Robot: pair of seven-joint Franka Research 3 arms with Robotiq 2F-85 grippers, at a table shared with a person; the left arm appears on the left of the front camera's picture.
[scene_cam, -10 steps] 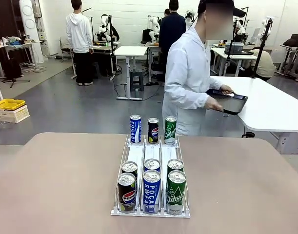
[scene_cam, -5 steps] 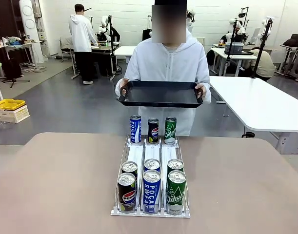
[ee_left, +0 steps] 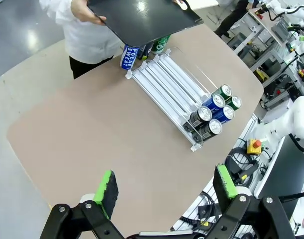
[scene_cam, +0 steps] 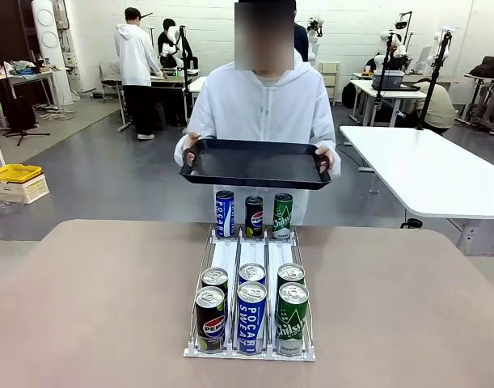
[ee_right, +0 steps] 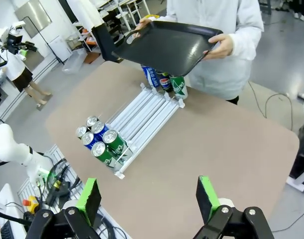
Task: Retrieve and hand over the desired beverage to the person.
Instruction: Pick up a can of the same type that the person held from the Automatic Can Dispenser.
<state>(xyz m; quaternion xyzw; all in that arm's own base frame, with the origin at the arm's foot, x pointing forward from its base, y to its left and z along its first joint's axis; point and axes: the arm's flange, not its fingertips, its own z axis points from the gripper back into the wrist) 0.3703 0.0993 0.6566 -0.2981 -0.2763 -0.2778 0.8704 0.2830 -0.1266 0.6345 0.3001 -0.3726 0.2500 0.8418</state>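
Left gripper [ee_left: 165, 184] and right gripper [ee_right: 148, 193] both hang high above everything, green pads spread wide with nothing between them, so no drink is picked yet. Under them is the big rounded tan surface [scene_cam: 85, 307]. At its far side stands the person in the long white hooded zip jacket [scene_cam: 263, 105], holding a flat black rectangular tray [scene_cam: 255, 162] roughly level, right above the far end of the long white three-lane rack [scene_cam: 251, 252].

The drinks are tall slim metal cans. Nearest the robot sit a black Pepsi can [scene_cam: 210, 319], a blue Pocari Sweat can [scene_cam: 251, 317] and a green Chilsung can [scene_cam: 292, 319], each with a twin right behind it. Three more stand upright at the far end.

My take: I can't tell which one is wanted, nothing singles one out, so wait for a cue. Then go for a front-row can and drop straight down. The neighbours sit close, so close high on the body. Lift clear of the rack before swinging out, and set it upright on the tray.
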